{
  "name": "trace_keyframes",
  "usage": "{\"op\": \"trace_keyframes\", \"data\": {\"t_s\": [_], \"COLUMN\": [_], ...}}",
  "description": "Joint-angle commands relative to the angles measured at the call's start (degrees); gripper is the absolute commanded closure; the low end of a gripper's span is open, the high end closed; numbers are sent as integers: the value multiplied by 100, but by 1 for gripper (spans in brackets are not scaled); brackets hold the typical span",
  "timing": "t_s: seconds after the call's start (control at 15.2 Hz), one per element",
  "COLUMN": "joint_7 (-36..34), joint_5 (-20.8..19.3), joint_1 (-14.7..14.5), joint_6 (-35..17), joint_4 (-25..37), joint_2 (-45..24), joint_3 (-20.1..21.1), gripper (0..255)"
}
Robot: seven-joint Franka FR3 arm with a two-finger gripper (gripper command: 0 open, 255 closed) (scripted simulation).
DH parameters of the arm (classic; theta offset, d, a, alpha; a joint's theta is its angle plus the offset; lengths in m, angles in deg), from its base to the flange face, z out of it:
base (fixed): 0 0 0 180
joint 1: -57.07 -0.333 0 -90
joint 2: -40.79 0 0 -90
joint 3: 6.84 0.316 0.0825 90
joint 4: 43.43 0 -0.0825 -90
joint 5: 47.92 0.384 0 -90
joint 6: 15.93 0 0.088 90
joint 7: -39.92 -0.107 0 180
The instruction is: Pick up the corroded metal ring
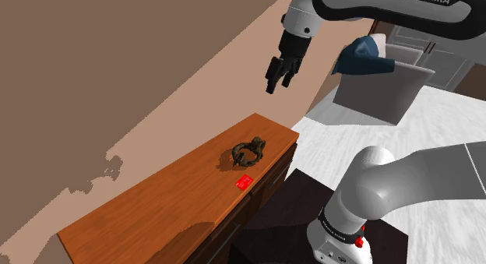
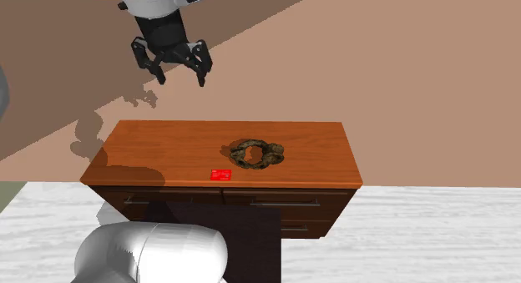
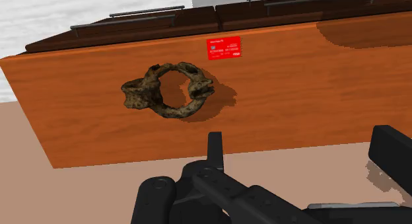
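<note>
Hand (image 2: 179, 78) aloft, well apart from ring (image 3: 140, 96)

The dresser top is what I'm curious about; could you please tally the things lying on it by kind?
Corroded ring: 1
Red card: 1
Total on the dresser: 2

Scene is rendering evenly bright; gripper (image 2: 179, 77) is casting ragged shadow on wall (image 2: 392, 64), ring (image 3: 142, 95) shadowing dresser top (image 3: 317, 90).
</note>
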Motion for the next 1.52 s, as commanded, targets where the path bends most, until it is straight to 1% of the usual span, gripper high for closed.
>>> {"op": "trace_keyframes", "data": {"t_s": [0.0,0.4,0.73,1.12,1.45], "joint_7": [0,484,861,1283,1619], "joint_5": [0,-267,-480,-707,-845], "joint_1": [0,53,116,196,262], "joint_6": [0,-923,-1725,-2693,-3461], "joint_4": [0,-612,-939,-1094,-1018], "joint_2": [0,-507,-1131,-2107,-3076], "joint_3": [0,-264,-484,-742,-937], "gripper": [0,0,0,0,0]}}
